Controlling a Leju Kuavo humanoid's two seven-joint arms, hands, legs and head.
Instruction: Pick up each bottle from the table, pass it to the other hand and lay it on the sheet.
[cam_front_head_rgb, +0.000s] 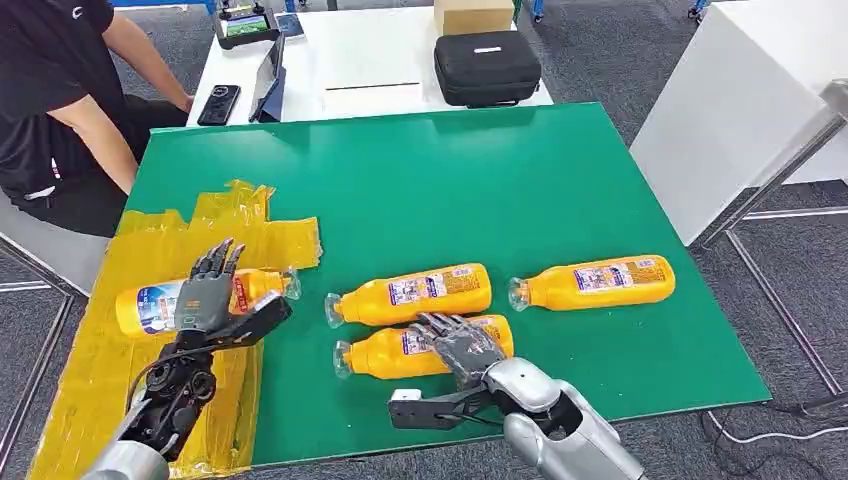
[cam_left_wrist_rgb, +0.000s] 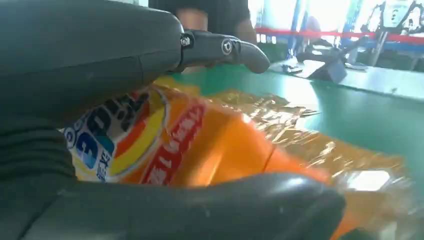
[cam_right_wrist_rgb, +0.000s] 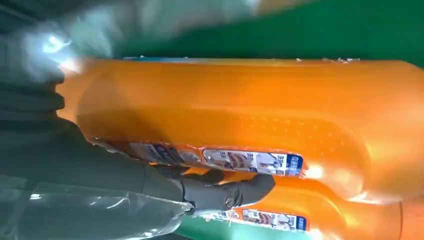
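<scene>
An orange plastic bottle is loosely cupped on the crinkled yellow sheet by the left hand; release is needed. The nearest orange bottle is covered by the right hand, grasp unconfirmed.

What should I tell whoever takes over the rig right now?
Left hand: fingers spread over the bottle on the sheet; whether it grips or is letting go is unclear.
Right hand: resting on the nearest bottle, which lies on the green table; grip unclear.
Done: one bottle lies on the yellow sheet.
Left: three bottles on the table, the nearest, the middle bottle and the far right bottle.
</scene>
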